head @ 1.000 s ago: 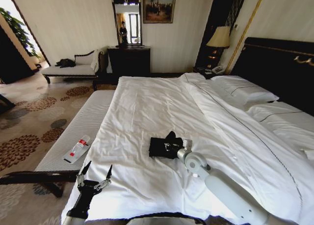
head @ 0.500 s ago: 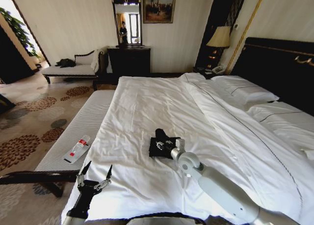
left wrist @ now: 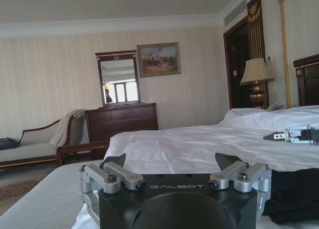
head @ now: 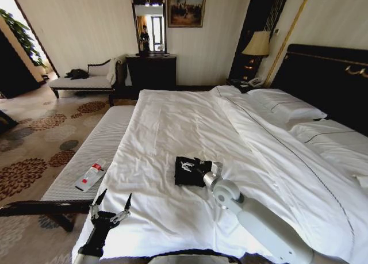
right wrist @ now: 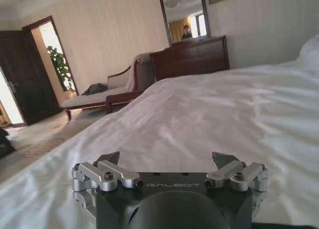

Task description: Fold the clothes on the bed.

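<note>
A: One T-shirt (head: 190, 171), folded into a dark bundle, lies on the bed (head: 172, 126) near the foot. From the head view, where are your claws?

B: The right claw (head: 198, 167) is raised over the far left part of the bundle, reaching in from the right. I cannot tell from here how wide it stands. The left claw (head: 110, 206) hangs off the near corner of the bed, prongs spread wide, holding nothing.

A: And the left wrist view?

B: The left claw (left wrist: 172, 166) is open over the white sheet, with the T-shirt (left wrist: 294, 194) lying low to one side and the right claw (left wrist: 291, 135) just above it, fingertips spread apart.

A: The right wrist view?

B: The right claw (right wrist: 167, 161) shows its fingers parted wide, with bare sheet beyond and nothing between them. A thin dark edge at the lowest corner of the view is likely the cloth.

A: So you are at the tidying end, I judge. To do it well, press flat rather than pinch; soft fabric drags, so lift straight up when you let go. Watch that a fingertip does not snag a fold and pull the bundle open.
</note>
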### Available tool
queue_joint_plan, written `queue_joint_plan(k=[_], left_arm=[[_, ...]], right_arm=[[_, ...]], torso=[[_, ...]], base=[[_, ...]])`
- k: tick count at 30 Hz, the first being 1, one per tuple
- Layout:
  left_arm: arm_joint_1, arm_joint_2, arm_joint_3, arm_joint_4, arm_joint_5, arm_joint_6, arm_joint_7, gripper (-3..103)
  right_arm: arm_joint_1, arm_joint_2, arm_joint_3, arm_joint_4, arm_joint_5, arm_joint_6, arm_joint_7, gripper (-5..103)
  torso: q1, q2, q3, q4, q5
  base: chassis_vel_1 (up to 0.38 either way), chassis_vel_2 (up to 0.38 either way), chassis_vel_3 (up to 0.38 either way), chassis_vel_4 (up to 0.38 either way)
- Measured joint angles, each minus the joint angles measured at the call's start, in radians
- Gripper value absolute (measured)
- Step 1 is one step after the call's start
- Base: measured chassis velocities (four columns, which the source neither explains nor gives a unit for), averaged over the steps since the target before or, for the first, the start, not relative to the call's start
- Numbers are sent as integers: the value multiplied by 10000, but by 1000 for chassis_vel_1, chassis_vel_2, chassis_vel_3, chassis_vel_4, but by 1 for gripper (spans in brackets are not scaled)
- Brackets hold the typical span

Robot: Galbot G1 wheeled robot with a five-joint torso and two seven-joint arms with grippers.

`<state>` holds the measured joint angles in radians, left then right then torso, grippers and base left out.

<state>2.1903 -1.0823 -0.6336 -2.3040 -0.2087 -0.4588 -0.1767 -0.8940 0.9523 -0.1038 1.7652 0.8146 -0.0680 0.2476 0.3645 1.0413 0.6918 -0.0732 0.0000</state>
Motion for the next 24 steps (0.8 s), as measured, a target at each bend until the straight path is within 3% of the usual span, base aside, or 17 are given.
queue_joint_plan(k=[1, 5, 9, 12, 20, 24], left_arm=[[0, 0, 1, 0, 0, 0, 3, 100], [-1, 0, 0, 0, 0, 0, 1, 100], [0, 0, 1, 0, 0, 0, 0, 100], [-1, 0, 0, 0, 0, 0, 0, 100], [-1, 0, 1, 0, 0, 0, 1, 100], [-1, 0, 0, 0, 0, 0, 1, 100]], right_arm=[[52, 177, -75, -569, -576, 339, -193, 100], [133, 786, -277, -1667, -1303, 931, -414, 100], [235, 2000, -755, -3147, -2757, 1778, -757, 100], [241, 2249, -973, -3447, -3247, 2021, -900, 100], [45, 2099, -1243, -3233, -3573, 2123, -906, 100], [52, 1405, -727, -2044, -3004, 1925, -562, 100]], torso=[[0, 0, 0, -1, -1], [2, 0, 2, 0, 0], [1, 0, 2, 3, 0], [1, 0, 1, 2, -1], [1, 0, 2, 0, 0], [0, 0, 2, 2, 1]], base=[[0, 0, 0, 0], [0, 0, 0, 0], [0, 0, 0, 0], [0, 0, 0, 0], [0, 0, 0, 0], [0, 0, 0, 0]])
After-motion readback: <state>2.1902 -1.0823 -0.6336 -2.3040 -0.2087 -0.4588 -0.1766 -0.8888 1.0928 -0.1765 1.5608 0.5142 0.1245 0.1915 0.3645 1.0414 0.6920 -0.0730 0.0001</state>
